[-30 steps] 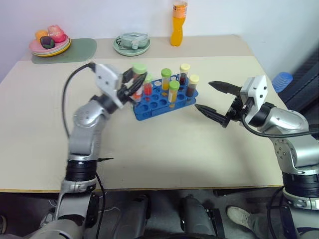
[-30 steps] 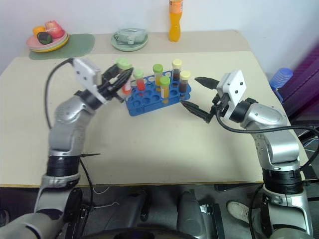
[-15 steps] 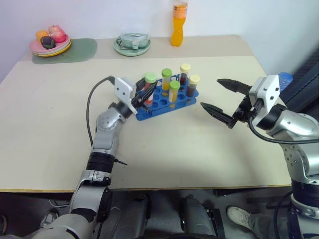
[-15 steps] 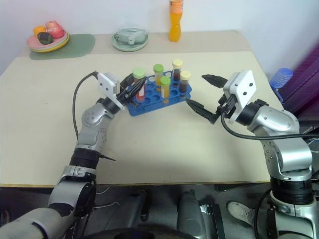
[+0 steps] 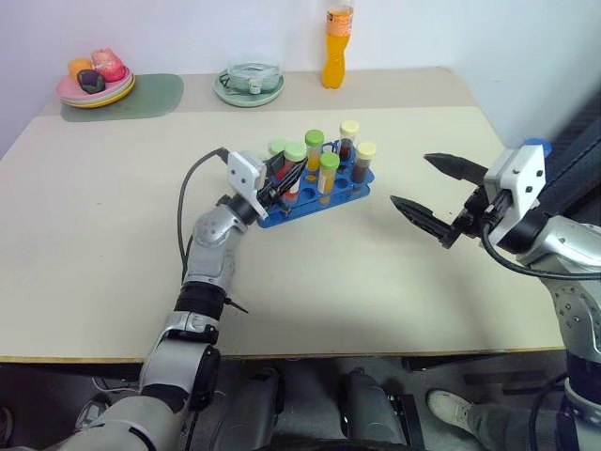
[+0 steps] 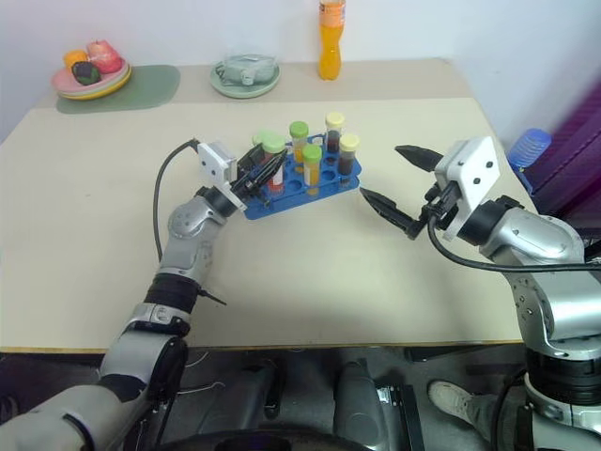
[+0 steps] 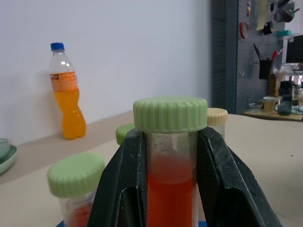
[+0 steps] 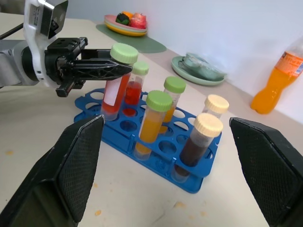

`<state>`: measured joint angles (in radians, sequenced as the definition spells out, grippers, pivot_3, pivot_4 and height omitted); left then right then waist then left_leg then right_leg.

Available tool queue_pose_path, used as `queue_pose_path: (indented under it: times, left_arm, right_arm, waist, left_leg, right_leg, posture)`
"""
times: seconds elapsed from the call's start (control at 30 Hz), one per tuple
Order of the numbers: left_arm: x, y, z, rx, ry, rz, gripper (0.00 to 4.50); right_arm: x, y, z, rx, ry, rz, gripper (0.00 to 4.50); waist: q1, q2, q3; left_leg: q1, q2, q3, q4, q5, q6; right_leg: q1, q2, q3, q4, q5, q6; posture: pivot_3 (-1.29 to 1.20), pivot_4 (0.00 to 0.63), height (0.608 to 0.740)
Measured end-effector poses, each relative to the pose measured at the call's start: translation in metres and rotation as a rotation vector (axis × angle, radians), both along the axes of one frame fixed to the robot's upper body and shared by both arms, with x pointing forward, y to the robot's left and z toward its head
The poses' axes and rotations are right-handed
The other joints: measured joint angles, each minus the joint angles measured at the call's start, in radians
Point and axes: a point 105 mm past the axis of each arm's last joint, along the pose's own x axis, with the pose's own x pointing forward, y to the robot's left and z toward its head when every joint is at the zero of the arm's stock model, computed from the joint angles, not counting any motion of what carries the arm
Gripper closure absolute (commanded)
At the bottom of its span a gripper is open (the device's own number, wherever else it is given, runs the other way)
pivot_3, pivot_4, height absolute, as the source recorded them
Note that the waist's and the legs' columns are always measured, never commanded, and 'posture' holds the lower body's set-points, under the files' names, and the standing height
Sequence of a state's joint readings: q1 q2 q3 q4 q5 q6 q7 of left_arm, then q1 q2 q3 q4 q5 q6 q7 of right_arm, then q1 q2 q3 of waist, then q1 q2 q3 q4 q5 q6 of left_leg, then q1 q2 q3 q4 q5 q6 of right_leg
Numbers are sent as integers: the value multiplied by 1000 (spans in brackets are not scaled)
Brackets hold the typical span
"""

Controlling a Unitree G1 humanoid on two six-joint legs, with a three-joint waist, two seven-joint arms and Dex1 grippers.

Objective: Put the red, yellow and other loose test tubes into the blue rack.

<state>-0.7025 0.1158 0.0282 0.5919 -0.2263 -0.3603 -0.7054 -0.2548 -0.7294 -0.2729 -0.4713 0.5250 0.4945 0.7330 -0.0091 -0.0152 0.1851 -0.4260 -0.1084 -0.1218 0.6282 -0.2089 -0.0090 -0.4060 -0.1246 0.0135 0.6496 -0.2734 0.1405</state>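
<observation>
The blue rack (image 5: pixel 317 206) stands mid-table with several capped tubes upright in it, orange ones (image 5: pixel 328 175) and dark ones (image 5: pixel 362 161). My left gripper (image 5: pixel 282 181) is shut on a red tube with a green cap (image 7: pixel 170 189), gripping it just under the cap. The tube (image 8: pixel 115 94) leans slightly, and its lower end sits at a hole at the rack's left end. Another red tube (image 8: pixel 135 87) stands right behind it. My right gripper (image 5: pixel 410 178) hovers open to the right of the rack, holding nothing.
An orange drink bottle (image 5: pixel 338 45) stands at the table's back edge. A green plate with a bowl (image 5: pixel 248 83) sits beside it. A plate of fruit (image 5: pixel 94 80) rests on a green mat at the back left. A blue object (image 6: pixel 529 146) lies past the table's right edge.
My left gripper has come down and to the right with the red tube, from above the rack's left end to hole level. The right gripper has drawn back slightly to the right, still open.
</observation>
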Motion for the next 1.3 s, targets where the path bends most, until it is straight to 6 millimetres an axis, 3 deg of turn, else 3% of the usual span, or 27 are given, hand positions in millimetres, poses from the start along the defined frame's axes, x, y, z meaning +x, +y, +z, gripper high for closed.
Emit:
queue_pose_path:
  times: [0.1, 0.3, 0.53, 0.57, 0.83, 1.03, 1.2, 1.3]
  left_arm:
    - [4, 1, -11, -1, 46, 11, 3719]
    - [5, -2, -11, -4, 55, -6, 3719]
    - [-2, -3, -11, -42, 89, -88, 337]
    - [-2, -2, -10, -44, 94, -78, 39]
    - [-13, 24, -10, 66, 66, 16, 39]
    - [-28, 52, -20, 81, 129, 42, 39]
    - [-47, 81, -20, 79, 109, 120, 39]
    - [-63, 104, -30, 84, 155, 135, 39]
  right_arm:
    - [-2, -2, 1, -7, -5, -7, 128]
    - [-5, -1, 3, -15, -10, -8, 128]
    - [-7, -3, -1, -8, 9, -20, 128]
    - [-8, -2, -2, -7, 9, -18, 128]
    - [-8, -2, -5, 5, 21, -9, 128]
    - [3, -5, -23, 42, 79, 3, 128]
    - [7, -11, -39, 36, 114, 23, 128]
    - [6, -13, -48, 34, 135, 30, 128]
  waist:
    - [0, 0, 0]
    - [4, 0, 0]
    - [0, 0, 0]
    - [-3, 0, 0]
    - [-4, 0, 0]
    - [-2, 0, 0]
    - [-3, 1, 0]
    - [-5, 1, 0]
  left_leg:
    - [0, 0, 0, 0, 0, 0]
    - [0, 0, 0, 0, 0, 0]
    - [0, 0, 0, 0, 0, 1]
    - [0, 0, 0, 0, 0, 1]
    - [0, 0, 0, 0, 0, 1]
    - [0, 0, 1, 0, 0, 0]
    - [0, 0, 1, 0, 0, 0]
    - [1, 1, 1, -1, -1, 0]
  right_leg:
    - [0, 0, 0, 0, 0, 0]
    - [0, 0, 0, 0, 0, 0]
    - [0, 0, 0, 0, 0, 0]
    - [0, 0, 0, 0, 0, 0]
    - [0, 0, 1, 0, 0, 0]
    - [0, 0, 2, 0, 0, 0]
    - [-1, 0, 2, 0, 0, 0]
    - [-1, 0, 2, 0, 0, 0]
  posture:
    - [0, 150, 740]
    - [0, 150, 740]
    - [0, 150, 740]
    - [0, 150, 740]
    - [0, 150, 740]
    - [0, 150, 740]
    - [0, 150, 740]
    - [0, 150, 740]
